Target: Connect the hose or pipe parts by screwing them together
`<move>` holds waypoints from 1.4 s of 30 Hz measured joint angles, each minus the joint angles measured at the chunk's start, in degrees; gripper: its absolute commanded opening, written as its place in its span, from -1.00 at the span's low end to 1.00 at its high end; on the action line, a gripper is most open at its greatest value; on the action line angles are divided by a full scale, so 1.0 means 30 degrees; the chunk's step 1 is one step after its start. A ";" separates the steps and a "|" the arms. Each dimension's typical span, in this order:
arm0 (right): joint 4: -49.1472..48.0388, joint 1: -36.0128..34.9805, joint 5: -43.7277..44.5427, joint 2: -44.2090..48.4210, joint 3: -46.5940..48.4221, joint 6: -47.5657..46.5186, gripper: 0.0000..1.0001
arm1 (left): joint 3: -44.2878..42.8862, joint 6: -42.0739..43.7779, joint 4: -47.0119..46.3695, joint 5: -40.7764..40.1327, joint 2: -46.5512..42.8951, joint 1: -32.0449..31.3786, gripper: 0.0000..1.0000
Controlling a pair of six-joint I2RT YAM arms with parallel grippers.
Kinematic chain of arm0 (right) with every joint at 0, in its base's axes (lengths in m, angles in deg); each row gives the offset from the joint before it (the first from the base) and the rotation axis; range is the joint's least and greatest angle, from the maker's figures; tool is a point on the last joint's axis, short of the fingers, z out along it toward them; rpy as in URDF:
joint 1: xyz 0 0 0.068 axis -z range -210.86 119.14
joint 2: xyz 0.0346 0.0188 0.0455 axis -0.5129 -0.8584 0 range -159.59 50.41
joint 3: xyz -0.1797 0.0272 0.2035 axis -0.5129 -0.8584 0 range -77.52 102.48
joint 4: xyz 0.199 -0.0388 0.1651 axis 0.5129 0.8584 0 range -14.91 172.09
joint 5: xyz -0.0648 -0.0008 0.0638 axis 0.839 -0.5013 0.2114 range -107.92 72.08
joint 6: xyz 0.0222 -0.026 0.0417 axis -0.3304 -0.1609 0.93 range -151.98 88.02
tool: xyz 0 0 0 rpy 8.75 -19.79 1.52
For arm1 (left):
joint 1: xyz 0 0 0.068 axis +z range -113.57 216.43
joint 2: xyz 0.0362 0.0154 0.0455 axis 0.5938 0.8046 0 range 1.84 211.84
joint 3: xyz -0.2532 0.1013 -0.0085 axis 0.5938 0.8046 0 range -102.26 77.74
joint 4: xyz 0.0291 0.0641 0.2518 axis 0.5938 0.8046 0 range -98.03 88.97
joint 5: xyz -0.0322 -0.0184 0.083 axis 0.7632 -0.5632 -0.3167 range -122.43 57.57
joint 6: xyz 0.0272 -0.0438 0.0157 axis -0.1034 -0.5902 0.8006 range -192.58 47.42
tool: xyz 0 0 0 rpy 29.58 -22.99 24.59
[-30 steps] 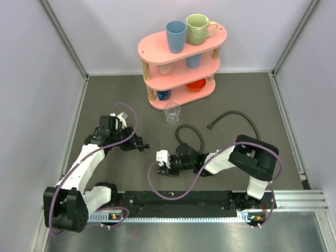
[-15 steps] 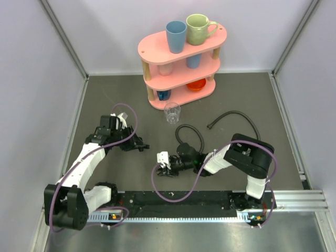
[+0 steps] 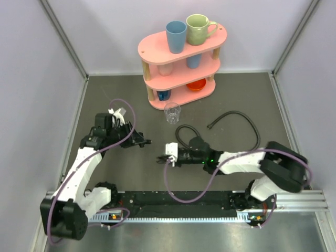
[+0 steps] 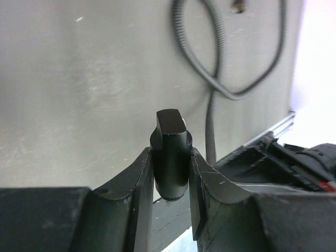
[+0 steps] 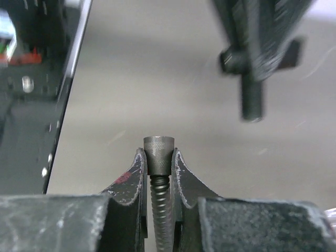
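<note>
A thin black ribbed hose curls over the dark mat, with a loop near the middle. My right gripper is shut on the hose's knurled end fitting, which sticks out just past the fingertips. My left gripper is shut on a short smooth black cylindrical fitting that stands up between its fingers. In the right wrist view this fitting shows blurred at the upper right, apart from the knurled end. The hose also runs across the left wrist view.
A pink three-tier shelf with cups stands at the back. In front of it is a clear glass. Grey walls close in left and right. A metal rail runs along the near edge.
My right gripper has closed on the hose's end fitting and moved clearly up, while its elbow swung out to the right. The left gripper moved a little, still gripping its fitting.
</note>
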 measured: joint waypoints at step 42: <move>-1.1584 0.1778 0.2980 0.5297 -0.2069 1.0506 -0.79 | 0.3577 -0.6069 -0.9078 0.3206 -0.3526 -0.4787 -1.00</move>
